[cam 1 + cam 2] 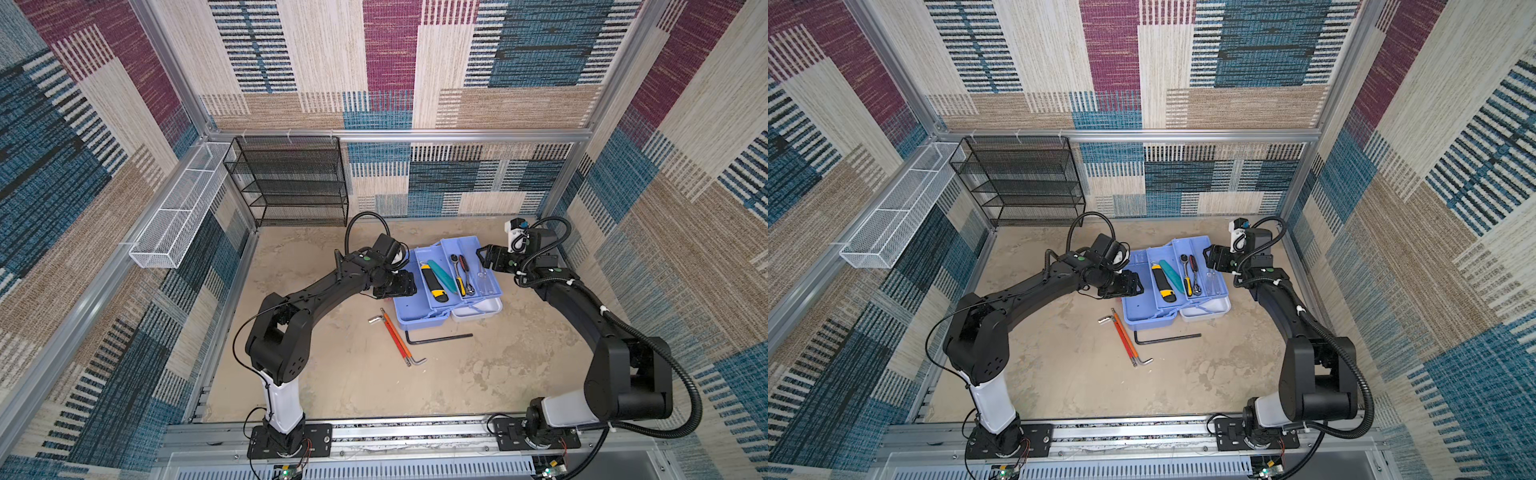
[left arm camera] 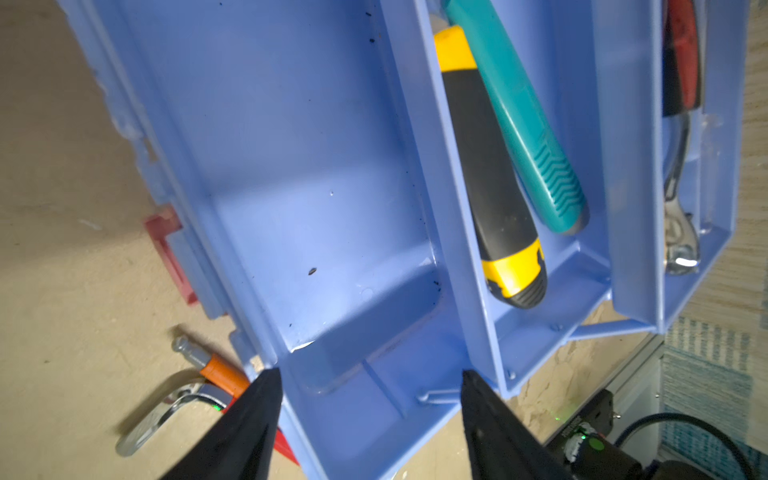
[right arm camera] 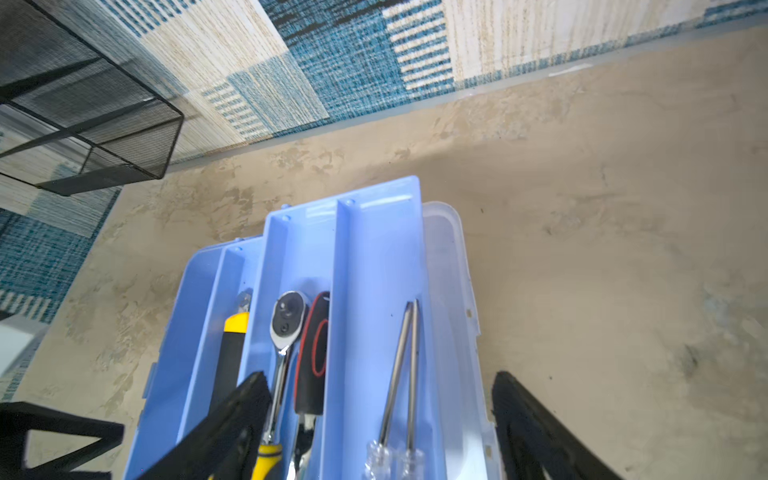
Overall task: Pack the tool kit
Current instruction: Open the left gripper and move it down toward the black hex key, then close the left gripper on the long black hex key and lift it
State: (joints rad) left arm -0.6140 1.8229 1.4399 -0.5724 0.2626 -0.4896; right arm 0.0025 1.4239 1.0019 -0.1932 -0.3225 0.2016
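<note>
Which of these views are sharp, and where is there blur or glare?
Both top views are sharp and evenly lit. In the left wrist view the left gripper is soft, the tool kit slightly smeared. In the right wrist view the right gripper is blurred; the ratchet shows glare.

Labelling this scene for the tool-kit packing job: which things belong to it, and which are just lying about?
Job: open light blue plastic toolbox; long black L-shaped hex key; orange-sleeved hex keys (keys lying outside it).
Lying about: black wire-mesh shelf rack; white wire-mesh basket.
</note>
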